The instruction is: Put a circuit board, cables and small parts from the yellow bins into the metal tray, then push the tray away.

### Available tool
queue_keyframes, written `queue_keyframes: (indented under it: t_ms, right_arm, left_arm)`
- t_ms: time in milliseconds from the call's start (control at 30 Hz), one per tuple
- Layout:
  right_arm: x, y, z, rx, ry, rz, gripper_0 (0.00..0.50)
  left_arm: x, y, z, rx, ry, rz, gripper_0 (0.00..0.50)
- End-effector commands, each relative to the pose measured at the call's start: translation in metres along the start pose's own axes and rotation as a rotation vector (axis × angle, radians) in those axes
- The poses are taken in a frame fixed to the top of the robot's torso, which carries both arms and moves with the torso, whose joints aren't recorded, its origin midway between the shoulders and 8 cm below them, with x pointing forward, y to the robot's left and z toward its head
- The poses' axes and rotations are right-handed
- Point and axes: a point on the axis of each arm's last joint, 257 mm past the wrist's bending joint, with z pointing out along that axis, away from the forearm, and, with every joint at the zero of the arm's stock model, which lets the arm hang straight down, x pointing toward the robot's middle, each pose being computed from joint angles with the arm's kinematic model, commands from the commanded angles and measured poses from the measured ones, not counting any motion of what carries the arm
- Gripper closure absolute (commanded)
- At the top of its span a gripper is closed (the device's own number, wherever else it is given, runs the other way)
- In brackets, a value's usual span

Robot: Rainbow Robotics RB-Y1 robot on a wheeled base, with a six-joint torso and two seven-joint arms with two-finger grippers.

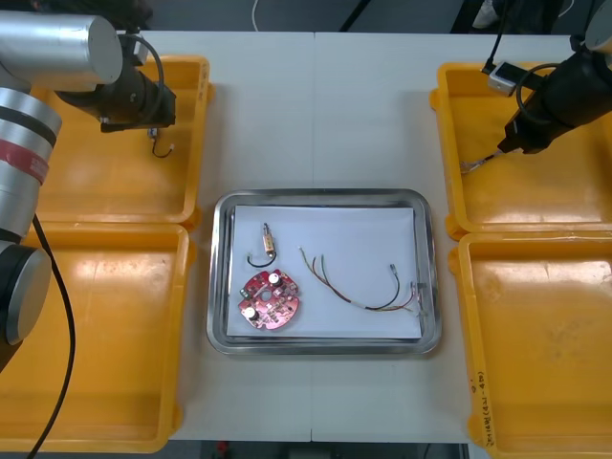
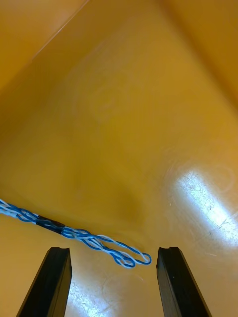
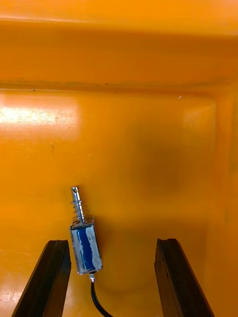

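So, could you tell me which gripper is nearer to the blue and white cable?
Right. The right gripper hangs open over the cable; the left gripper is across the table.

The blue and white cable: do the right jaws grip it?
No, the twisted blue and white cable lies in the yellow bin; the right gripper has open jaws.

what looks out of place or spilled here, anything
Nothing stands out. The circuit board, a small metal part and the red and yellow cable lie inside the metal tray. The left gripper hangs open over a second metal part, the right gripper open over the blue and white cable.
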Motion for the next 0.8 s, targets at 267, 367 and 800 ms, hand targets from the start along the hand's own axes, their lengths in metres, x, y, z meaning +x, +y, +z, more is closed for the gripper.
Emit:
queue_keyframes:
  t_ms: [267, 367, 800]
  right_arm:
    - [-0.024, -0.012, -0.016, 0.037, -0.026, -0.065, 0.000]
    - [-0.024, -0.011, -0.016, 0.030, -0.025, -0.076, 0.000]
    - [-0.009, -0.018, -0.016, 0.050, 0.012, -0.112, 0.000]
  left_arm:
    - [-0.029, 0.005, -0.001, -0.053, -0.075, 0.115, 0.000]
    - [-0.025, 0.007, 0.003, -0.053, -0.076, 0.113, 0.000]
    - [-0.016, 0.012, 0.015, -0.055, -0.096, 0.123, 0.491]
